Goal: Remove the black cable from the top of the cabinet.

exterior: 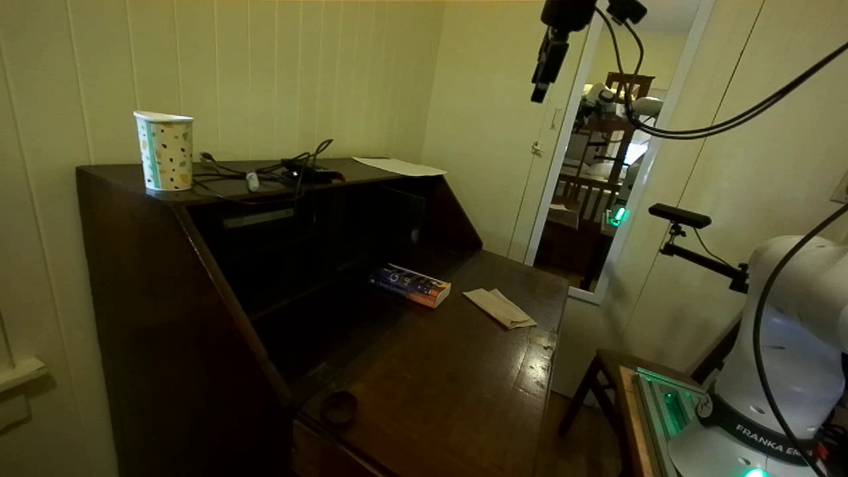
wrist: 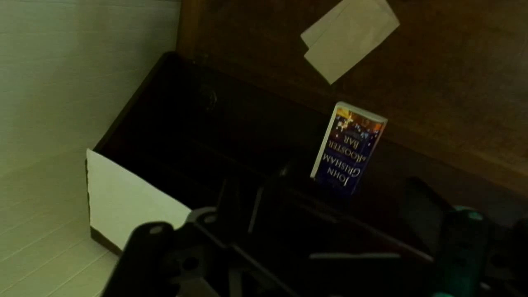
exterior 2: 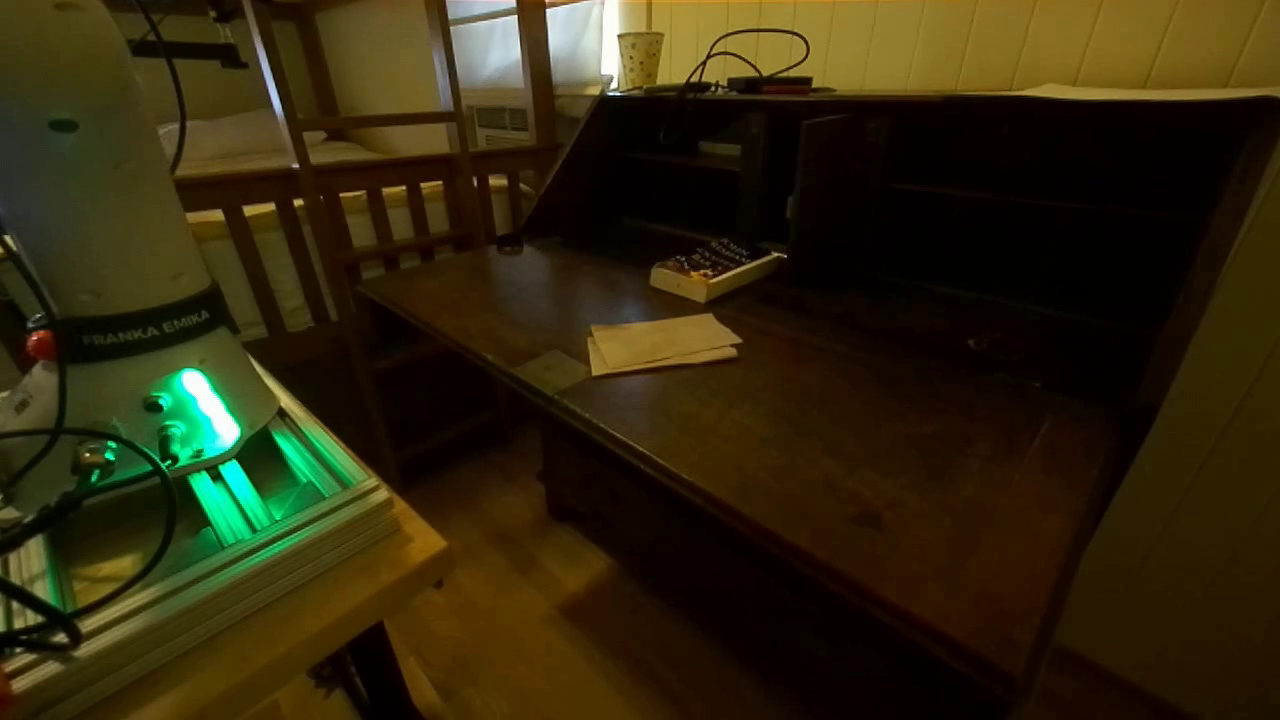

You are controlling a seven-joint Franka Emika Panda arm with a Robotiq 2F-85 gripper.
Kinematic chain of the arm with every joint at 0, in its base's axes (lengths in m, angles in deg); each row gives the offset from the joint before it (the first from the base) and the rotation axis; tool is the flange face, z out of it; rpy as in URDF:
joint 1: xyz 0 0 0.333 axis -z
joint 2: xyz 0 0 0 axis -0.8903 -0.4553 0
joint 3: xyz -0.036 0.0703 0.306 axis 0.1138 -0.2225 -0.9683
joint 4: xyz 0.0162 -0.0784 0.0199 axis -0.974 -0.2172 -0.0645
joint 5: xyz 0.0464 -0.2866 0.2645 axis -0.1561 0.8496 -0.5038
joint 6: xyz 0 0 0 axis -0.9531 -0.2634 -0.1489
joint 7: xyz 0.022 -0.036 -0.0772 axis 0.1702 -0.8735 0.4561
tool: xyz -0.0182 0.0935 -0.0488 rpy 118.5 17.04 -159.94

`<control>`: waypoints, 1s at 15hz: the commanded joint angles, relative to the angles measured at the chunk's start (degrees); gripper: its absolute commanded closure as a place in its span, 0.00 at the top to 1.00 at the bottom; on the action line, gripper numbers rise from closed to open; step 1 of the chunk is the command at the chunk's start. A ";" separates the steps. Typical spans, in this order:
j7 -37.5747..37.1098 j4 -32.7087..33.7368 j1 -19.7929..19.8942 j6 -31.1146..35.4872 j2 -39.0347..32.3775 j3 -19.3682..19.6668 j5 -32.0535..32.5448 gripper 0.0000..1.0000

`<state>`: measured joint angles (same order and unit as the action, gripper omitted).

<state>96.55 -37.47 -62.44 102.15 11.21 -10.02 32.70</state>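
Observation:
The black cable lies in a loose tangle on top of the dark wooden cabinet. In an exterior view its loop rises above the cabinet top, and a strand hangs over the front edge. A small black box with a red edge lies with the cable. My gripper is high in the air, to the right of the cable and well apart from it. In the wrist view my gripper has its fingers wide apart with nothing between them. The cable cannot be made out in the dark wrist view.
A patterned paper cup stands beside the cable. A white sheet lies farther along the top. Below, a book and folded paper rest on the desk leaf. A mirror leans at the wall.

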 commanded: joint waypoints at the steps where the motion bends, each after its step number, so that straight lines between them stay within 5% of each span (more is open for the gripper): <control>1: -3.40 14.49 0.79 0.00 -10.81 0.30 -5.93 1.00; 4: -8.49 24.11 1.33 -1.70 -16.96 0.06 -10.80 1.00; 5: -6.52 15.99 1.30 0.67 -11.79 -0.44 -7.76 1.00; 15: -9.59 16.64 1.53 3.41 -13.20 -0.52 -8.57 1.00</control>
<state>89.59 -20.59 -61.91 102.87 -1.64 -9.84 24.92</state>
